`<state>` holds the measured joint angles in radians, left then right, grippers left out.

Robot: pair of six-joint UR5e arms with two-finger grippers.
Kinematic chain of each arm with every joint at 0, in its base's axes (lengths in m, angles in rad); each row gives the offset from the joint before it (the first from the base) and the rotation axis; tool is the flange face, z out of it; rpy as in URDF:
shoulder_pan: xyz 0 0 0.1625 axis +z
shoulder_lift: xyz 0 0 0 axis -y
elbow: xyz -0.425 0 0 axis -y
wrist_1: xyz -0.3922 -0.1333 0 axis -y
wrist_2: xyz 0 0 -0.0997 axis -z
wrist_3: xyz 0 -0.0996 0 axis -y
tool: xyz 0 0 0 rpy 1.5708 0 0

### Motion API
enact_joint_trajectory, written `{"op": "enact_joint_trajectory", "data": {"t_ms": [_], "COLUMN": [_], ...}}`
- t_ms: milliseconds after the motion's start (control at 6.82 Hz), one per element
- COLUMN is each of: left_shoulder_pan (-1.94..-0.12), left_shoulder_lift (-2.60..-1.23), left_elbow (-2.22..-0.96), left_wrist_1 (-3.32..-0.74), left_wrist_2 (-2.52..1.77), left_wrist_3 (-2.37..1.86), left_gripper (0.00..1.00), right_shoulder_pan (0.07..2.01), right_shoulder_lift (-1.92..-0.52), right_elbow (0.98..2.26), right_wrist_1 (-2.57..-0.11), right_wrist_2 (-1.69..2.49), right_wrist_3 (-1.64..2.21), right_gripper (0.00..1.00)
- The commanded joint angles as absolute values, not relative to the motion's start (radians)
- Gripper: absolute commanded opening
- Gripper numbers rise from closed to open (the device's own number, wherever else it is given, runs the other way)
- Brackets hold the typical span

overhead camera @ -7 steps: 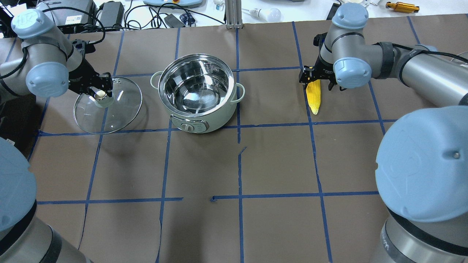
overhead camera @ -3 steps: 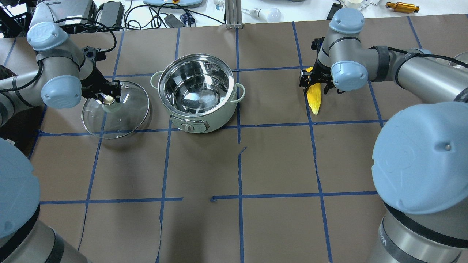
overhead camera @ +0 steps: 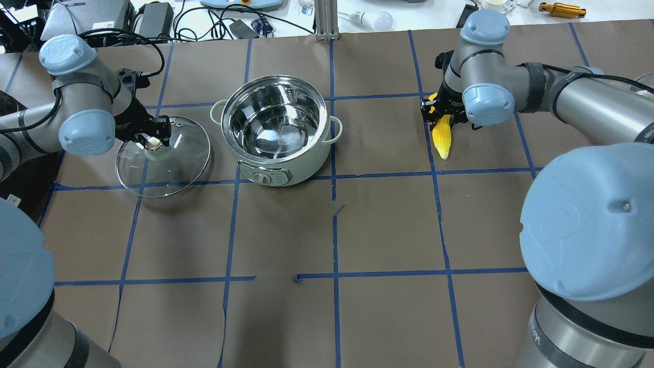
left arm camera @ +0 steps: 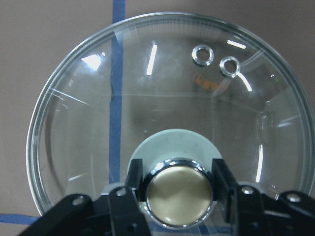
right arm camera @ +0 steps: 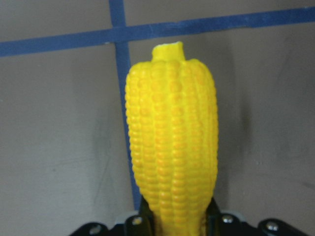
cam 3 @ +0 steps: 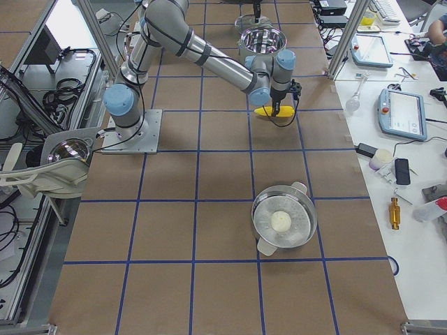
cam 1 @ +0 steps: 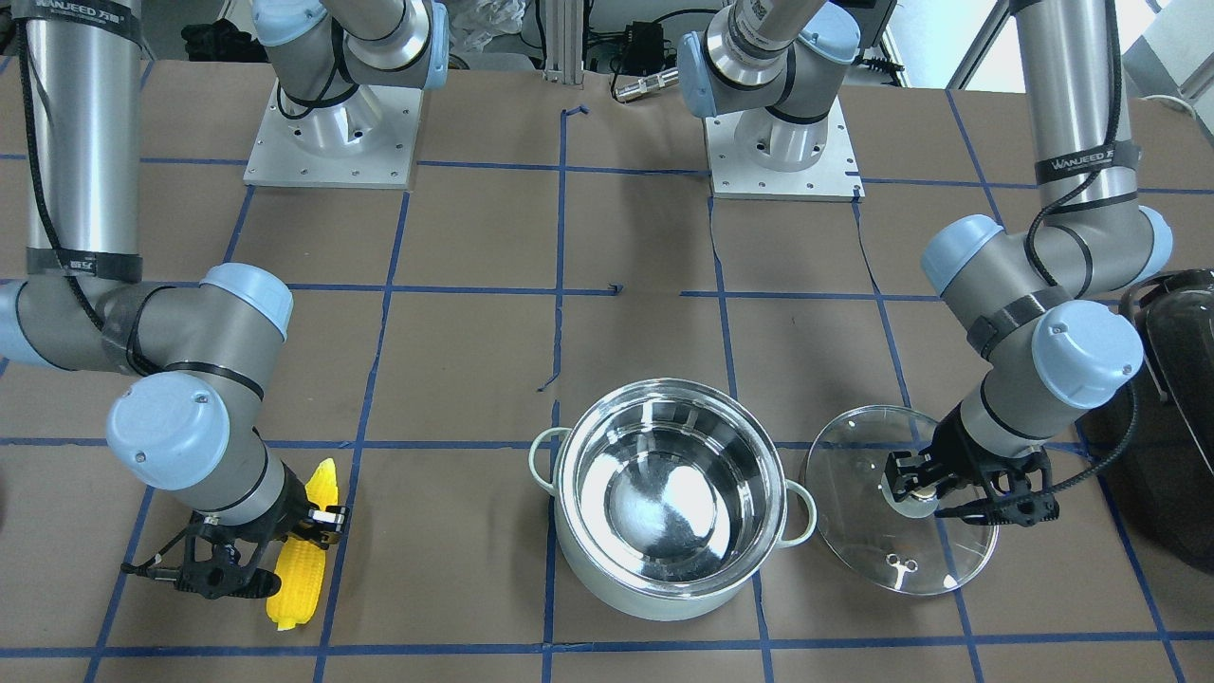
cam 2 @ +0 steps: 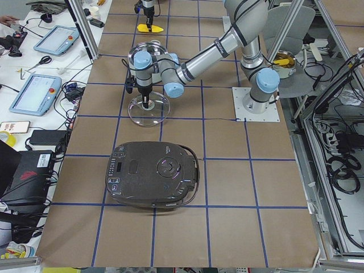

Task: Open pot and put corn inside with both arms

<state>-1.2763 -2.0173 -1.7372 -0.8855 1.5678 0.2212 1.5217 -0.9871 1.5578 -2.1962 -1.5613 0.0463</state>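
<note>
Left gripper [overhead camera: 153,137] clamps lid knob [left arm camera: 179,196] beside open pot [overhead camera: 301,162]; right gripper [right arm camera: 177,215] pinches corn [overhead camera: 442,137] to right of pot.

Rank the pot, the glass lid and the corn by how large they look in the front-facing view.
1. pot: largest.
2. glass lid: a little narrower than the pot.
3. corn: clearly smallest, though part of it is hidden.

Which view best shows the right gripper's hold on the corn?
Right wrist-mounted: the corn fills the frame, fingers pressing both sides. Overhead and front-facing show it partly covered; side views show it tiny.
</note>
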Motion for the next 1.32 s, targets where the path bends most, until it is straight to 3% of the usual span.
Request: {"op": "enact_joint_trajectory", "data": {"t_ms": [0,293,440,587,1173], "left_shoulder_pan": [-1.276,-1.278,-1.278,-1.288,-1.289], "left_shoulder_lift": [-2.019,-2.016,-2.004,-1.982,-1.768], "left_elbow": [-1.738,-1.736,-1.736,-1.73,-1.553], "left_wrist_1": [-0.89,-0.899,-0.902,-0.931,-1.408], "left_wrist_2": [1.566,1.568,1.569,1.571,1.566], "left_wrist_3": [0.222,0.218,0.218,0.218,0.218], "left_gripper": [0.66,0.73,0.74,0.81,0.85], "right_shoulder_pan": [1.627,1.795,1.86,1.915,2.049], "right_shoulder_lift": [-1.034,-1.048,-1.061,-1.062,-0.985], "right_elbow": [1.441,1.294,1.258,1.253,1.177], "right_wrist_1": [-2.076,-1.932,-1.893,-1.891,-1.913], "right_wrist_2": [-1.597,-1.624,-1.635,-1.62,-1.536], "right_wrist_3": [0.13,0.233,0.291,0.38,0.547], "right_gripper": [0.0,0.0,0.0,0.0,0.0]}}
